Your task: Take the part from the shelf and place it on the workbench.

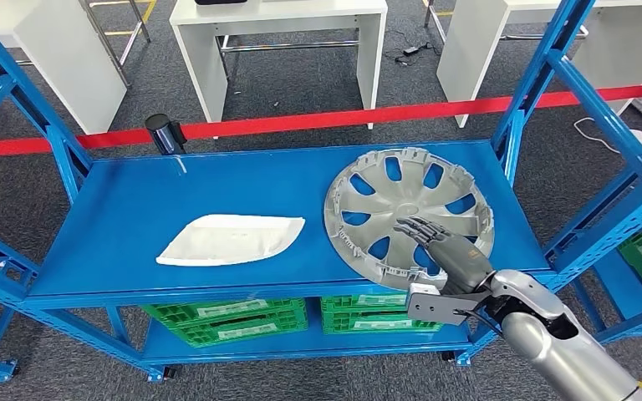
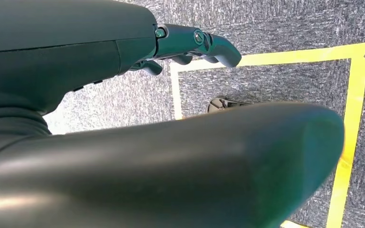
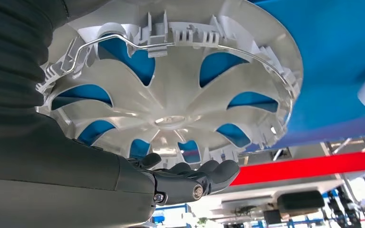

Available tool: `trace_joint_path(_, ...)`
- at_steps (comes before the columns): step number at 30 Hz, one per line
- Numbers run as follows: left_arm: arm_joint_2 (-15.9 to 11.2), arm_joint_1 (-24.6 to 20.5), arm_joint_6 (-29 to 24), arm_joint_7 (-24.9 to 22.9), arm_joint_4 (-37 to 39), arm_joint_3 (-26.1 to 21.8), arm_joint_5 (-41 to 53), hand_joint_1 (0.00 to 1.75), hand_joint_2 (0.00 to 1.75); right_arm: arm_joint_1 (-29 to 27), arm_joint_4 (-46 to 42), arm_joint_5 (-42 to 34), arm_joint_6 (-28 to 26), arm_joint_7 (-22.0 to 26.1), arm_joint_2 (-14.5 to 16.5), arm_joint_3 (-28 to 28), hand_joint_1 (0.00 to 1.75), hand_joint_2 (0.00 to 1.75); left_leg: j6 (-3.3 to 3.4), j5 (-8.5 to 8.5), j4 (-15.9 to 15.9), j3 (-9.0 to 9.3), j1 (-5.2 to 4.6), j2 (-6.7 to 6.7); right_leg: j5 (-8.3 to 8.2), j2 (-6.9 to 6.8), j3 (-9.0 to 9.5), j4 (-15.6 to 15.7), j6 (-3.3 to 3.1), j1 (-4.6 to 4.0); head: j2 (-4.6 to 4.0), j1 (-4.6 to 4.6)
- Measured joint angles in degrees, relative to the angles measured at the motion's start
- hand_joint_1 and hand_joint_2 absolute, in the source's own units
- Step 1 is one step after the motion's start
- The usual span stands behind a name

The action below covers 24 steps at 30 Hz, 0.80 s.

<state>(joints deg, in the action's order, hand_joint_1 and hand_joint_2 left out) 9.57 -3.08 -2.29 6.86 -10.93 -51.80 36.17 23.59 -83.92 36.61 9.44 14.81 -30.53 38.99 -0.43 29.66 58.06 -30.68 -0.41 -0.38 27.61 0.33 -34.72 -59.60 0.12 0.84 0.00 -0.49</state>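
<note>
Hubcap on shelf, right of tray

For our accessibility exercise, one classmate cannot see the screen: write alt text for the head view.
A silver robot right hand reaches over a round silver plastic wheel cover lying inner side up on a blue metal shelf. A flat white plastic panel lies apart to its left; green plastic crates sit below.

The right arm reaches forward from the lower right, silver forearm angled up to the wrist; the right hand stretches flat, dark fingers extended together, holding nothing. The left hand hangs toward the floor, fingers extended and empty.
</note>
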Motion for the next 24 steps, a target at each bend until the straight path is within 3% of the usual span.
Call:
trace_joint_path(16, -0.2, 0.0, 0.1, 0.1, 0.0, 0.0, 0.3, 0.0, 0.0, 3.2, 3.6, 0.2, -0.9, -1.5, -0.8, 5.1, 0.0, 1.75, 0.0, 0.0, 0.0, 0.01, 0.0, 0.0, 0.0, 0.0, 0.0, 0.0, 0.0, 0.0, 0.0, 0.01)
trace_joint_path(24, -0.3, 0.1, 0.5, 0.2, 0.0, -0.6, 1.0, 0.0, 0.0, 5.0, 3.6, -1.8, 1.8, -3.3, -4.9, 7.3, 0.0, 1.75, 0.01, 0.01, 0.0, 0.01, -0.01, -0.02, 0.0, -0.04, 0.0, 0.0, 0.0, 0.02, 0.0, 0.01)
